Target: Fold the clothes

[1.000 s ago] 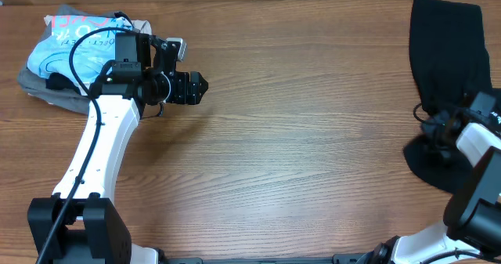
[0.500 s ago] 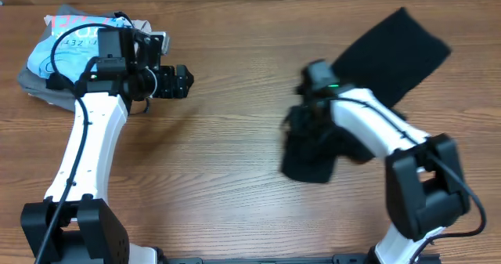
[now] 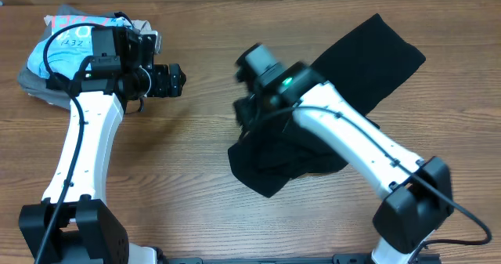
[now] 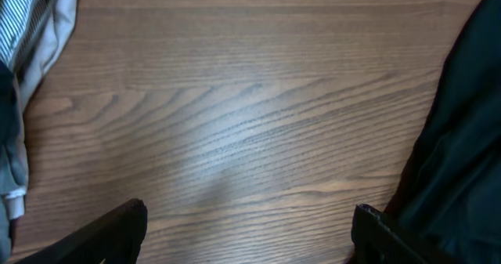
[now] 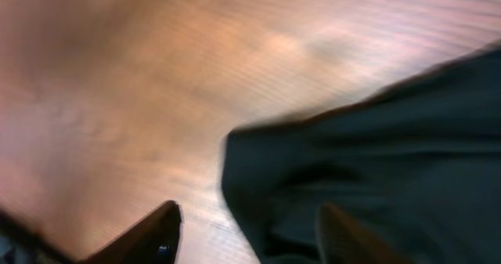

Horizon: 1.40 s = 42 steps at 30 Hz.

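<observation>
No fold looks made yet: the black garment (image 3: 368,52) lies rumpled across the desk (image 3: 196,186), centre to far right. The left gripper (image 4: 249,225) has its jaws wide and empty. The right gripper (image 5: 250,229) is at the cloth's edge, too blurred to tell whether it grips.

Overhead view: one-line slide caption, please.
Right claw over the bunched black garment; left claw open near the light-blue clothes pile.

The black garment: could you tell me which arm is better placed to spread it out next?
Right, probably: the right gripper is directly over the black garment, while the left gripper hangs open above the table, touching no cloth.
</observation>
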### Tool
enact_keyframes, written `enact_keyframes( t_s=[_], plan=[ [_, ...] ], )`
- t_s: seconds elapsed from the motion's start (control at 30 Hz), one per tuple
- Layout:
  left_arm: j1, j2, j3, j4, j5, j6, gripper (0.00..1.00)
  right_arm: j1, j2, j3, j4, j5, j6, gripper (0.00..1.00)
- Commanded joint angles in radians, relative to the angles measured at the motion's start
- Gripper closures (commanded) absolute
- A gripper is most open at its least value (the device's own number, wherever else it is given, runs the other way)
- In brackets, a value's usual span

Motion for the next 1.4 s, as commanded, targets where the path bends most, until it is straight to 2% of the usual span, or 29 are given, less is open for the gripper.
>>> enact_keyframes(
  t_s=[0.0, 0.2, 0.3, 0.47, 0.57, 0.63, 0.9, 1.03, 1.27, 1.33, 1.37],
  plan=[
    [-0.035, 0.006, 0.044, -0.001, 0.043, 0.005, 0.15, -0.183, -0.037, 0.034, -0.006, 0.059, 0.058, 0.36],
    [-0.205, 0.016, 0.044, 0.023, 0.083, 0.108, 0.15, -0.505, -0.036, 0.033, 0.013, 0.032, 0.067, 0.14],
    [-0.327, 0.046, 0.043, 0.089, 0.082, 0.157, 0.11, -0.648, -0.036, 0.032, 0.048, -0.022, 0.066, 0.11],
    [-0.515, 0.163, 0.046, 0.282, 0.079, 0.134, 0.08, -0.808, -0.032, 0.032, 0.067, -0.049, 0.066, 0.11],
    [-0.606, 0.291, 0.089, 0.388, 0.078, 0.125, 0.05, -0.862, -0.029, 0.032, 0.058, -0.050, 0.063, 0.11],
    [-0.642, 0.368, 0.149, 0.403, 0.079, 0.125, 0.04, -0.880, -0.027, 0.032, 0.051, -0.049, 0.063, 0.10],
    [-0.734, 0.704, 0.575, 0.224, 0.072, 0.149, 0.02, -0.886, -0.027, 0.032, 0.042, -0.049, 0.043, 0.09],
    [-0.754, 0.763, 0.607, 0.166, 0.058, 0.186, 0.02, -0.886, -0.027, 0.032, 0.044, -0.048, 0.043, 0.07],
    [-0.757, 0.781, 0.607, 0.137, 0.007, 0.186, 0.22, -0.886, -0.027, 0.032, 0.053, -0.048, 0.043, 0.07],
    [-0.757, 0.781, 0.607, 0.141, 0.008, 0.186, 0.32, -0.886, -0.027, 0.032, 0.056, -0.048, 0.043, 0.07],
    [-0.757, 0.781, 0.607, 0.141, 0.008, 0.186, 0.44, -0.886, -0.027, 0.032, 0.056, -0.048, 0.043, 0.07]
  ],
)
